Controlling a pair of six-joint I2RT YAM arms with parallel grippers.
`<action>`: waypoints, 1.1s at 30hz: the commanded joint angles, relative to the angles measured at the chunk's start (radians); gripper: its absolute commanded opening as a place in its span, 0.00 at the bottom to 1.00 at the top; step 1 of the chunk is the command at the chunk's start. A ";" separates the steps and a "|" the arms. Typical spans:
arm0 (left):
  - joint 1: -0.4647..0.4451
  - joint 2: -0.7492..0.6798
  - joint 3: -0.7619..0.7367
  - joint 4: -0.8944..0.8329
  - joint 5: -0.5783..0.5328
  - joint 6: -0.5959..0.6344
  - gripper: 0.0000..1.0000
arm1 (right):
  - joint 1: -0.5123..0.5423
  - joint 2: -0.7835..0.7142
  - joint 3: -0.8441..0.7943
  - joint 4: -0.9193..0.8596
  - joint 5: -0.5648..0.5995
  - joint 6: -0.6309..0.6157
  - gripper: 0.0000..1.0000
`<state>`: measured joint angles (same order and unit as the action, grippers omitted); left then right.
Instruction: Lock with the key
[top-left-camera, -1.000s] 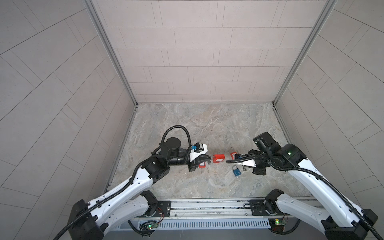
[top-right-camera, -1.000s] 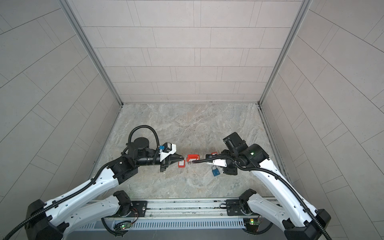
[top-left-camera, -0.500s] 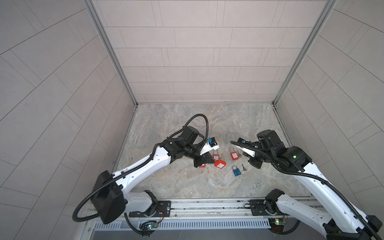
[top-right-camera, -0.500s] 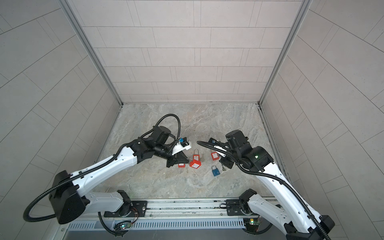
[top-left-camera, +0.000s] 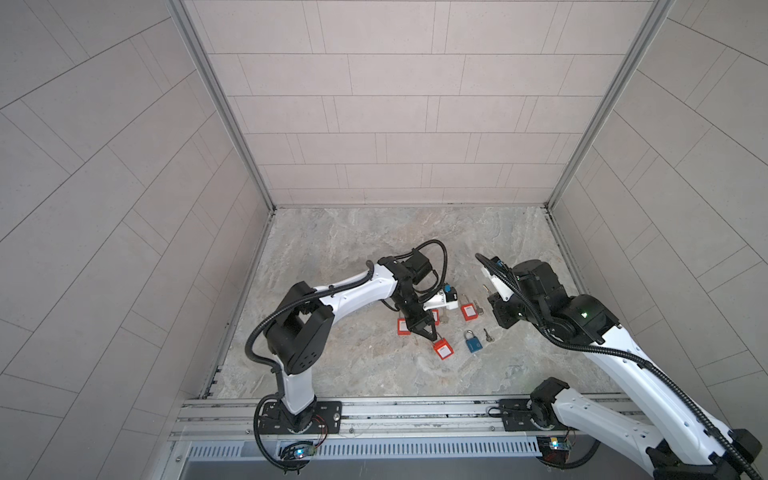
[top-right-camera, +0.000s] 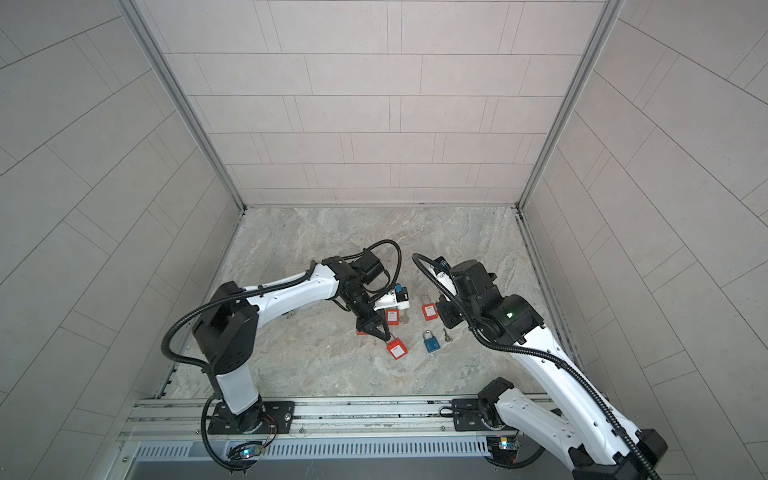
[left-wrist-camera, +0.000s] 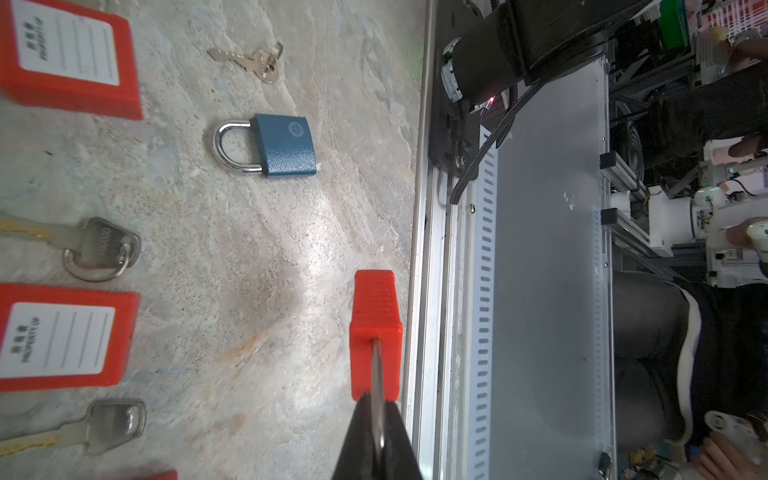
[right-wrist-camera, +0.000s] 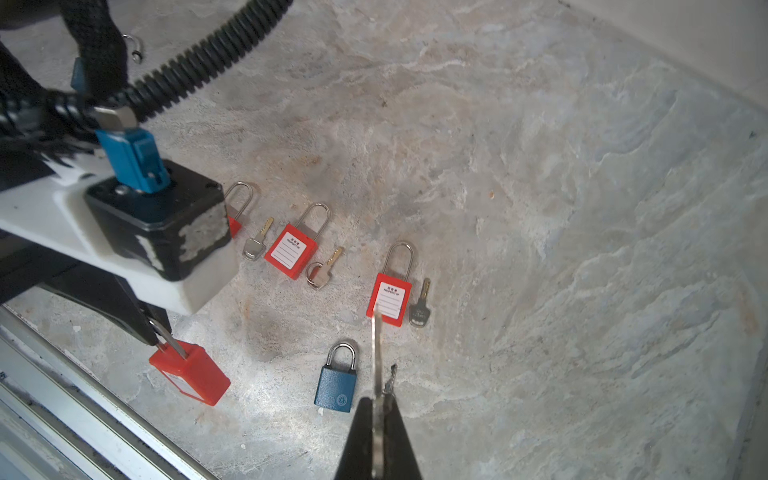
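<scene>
Lettering reads "PROPERTY OF" over ruled blank lines on the white stickers of the red plastic padlocks with steel shackles (right-wrist-camera: 291, 251) that lie flat on the marbled grey stone table (top-left-camera: 365, 249), just beyond the blue metal padlock (top-left-camera: 473, 343) on its back-wall side. The small characters printed above those words are too fine to read. The blue metal padlock bears a round stamped emblem that I cannot make out. A small silver key on a ring (left-wrist-camera: 253, 62) lies just beside the blue metal padlock on the right arm's side. Brass-bladed keys with silver heads (right-wrist-camera: 320, 272) and a dark-headed key (right-wrist-camera: 419, 311) lie among the red ones beyond it. The left end effector (left-wrist-camera: 376, 401) is pinched narrow on the steel shackle of a further red plastic padlock (top-left-camera: 443, 349), which hangs tilted near the blue metal padlock on the left arm's side. Its sticker faces away too steeply to read, and I cannot tell whether its body touches the table. The right end effector (right-wrist-camera: 376, 401) is clamped on a flat silver key (right-wrist-camera: 377, 353), blade pointing outward, on the blue metal padlock's right-arm side. The aluminium rail (top-left-camera: 395, 409) edges the table on the blue metal padlock's robot side, a strip of stone between them. A broad stretch of stone runs from beyond the padlocks to the tiled back wall (top-left-camera: 395, 124).
</scene>
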<state>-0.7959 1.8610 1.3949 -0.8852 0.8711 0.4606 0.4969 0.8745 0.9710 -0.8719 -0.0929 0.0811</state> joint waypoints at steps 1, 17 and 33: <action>-0.015 0.059 0.081 -0.166 0.015 0.097 0.00 | 0.003 -0.055 -0.041 0.033 0.038 0.120 0.00; -0.066 0.315 0.326 -0.303 -0.093 0.130 0.06 | 0.014 -0.095 -0.179 0.037 0.041 0.329 0.00; -0.075 0.356 0.394 -0.235 -0.223 0.068 0.32 | 0.156 -0.206 -0.321 0.089 0.071 0.493 0.00</action>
<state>-0.8665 2.2173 1.7744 -1.1316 0.6716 0.5278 0.6262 0.6846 0.6636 -0.7979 -0.0605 0.5201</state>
